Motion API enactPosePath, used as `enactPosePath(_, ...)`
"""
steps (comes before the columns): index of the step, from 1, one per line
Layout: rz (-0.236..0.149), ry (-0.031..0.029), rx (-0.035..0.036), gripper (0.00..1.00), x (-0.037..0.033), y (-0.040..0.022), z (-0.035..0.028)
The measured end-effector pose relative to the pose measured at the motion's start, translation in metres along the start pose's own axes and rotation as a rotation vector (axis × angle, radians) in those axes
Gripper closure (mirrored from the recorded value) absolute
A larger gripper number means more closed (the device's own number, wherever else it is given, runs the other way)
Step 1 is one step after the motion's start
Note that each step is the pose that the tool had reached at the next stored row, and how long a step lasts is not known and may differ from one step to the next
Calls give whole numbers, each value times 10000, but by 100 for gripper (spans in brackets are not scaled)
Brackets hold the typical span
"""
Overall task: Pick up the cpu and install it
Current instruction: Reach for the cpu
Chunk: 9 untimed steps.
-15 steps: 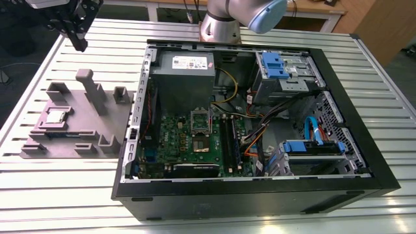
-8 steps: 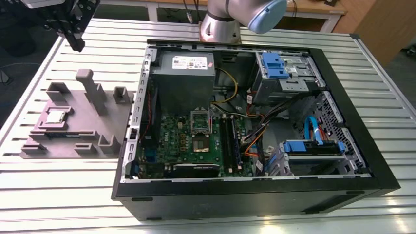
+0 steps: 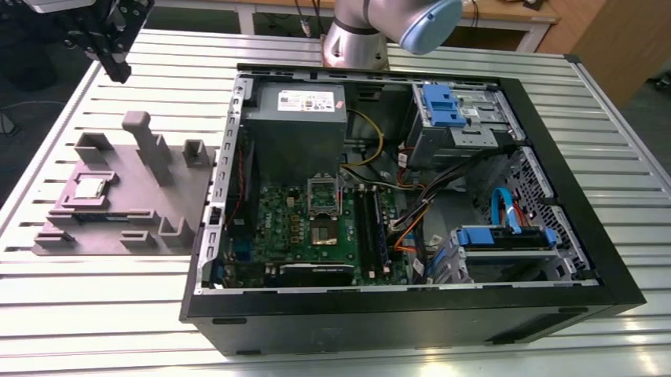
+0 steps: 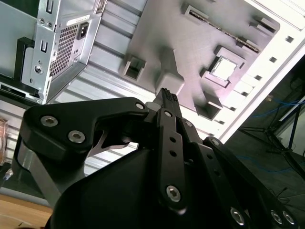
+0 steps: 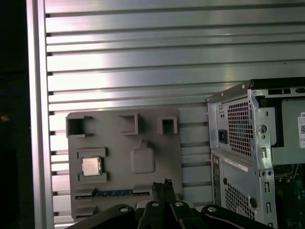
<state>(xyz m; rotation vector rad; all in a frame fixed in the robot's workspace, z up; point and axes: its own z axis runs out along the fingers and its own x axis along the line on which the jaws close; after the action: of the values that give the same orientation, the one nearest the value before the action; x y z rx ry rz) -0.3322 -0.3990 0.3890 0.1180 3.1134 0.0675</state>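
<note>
- In the exterior view I am holding my tool (image 3: 115,71) up over the slatted worktop (image 3: 105,314), beyond the far corner of the grey holder plate (image 3: 137,203) at the exterior view's left. It is touching nothing. The cpu (image 3: 93,187) is lying flat in a square pocket of that plate, well apart from my tool. Just to the exterior view's right of the plate, the open computer case (image 3: 419,318) is lying on its side. It is showing the green motherboard (image 3: 298,228) with the socket (image 3: 323,232) near the board's middle.
- In the second wrist view I am keeping my tool (image 4: 167,95) closed, with the two tips meeting in one narrow point and gripping nothing. Beyond the tips the holder plate (image 4: 157,28) is resting on the worktop (image 4: 109,62), and the cpu (image 4: 224,67) is shining pale in its pocket, clear of my tool. The perforated rear of the case (image 4: 57,43) is standing beside the plate.
- In the first wrist view my tool (image 5: 162,183) is again showing its tips pressed together and empty, hovering over the plate's (image 5: 114,143) edge. The cpu (image 5: 91,166) is sitting square in its pocket, apart from the tips, and the case (image 5: 243,143) is lying beside the plate on the worktop (image 5: 143,47).
</note>
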Motion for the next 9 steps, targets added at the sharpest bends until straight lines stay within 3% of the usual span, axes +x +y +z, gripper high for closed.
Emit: enactPosePath(9,1,1,0,90,65,-5,0)
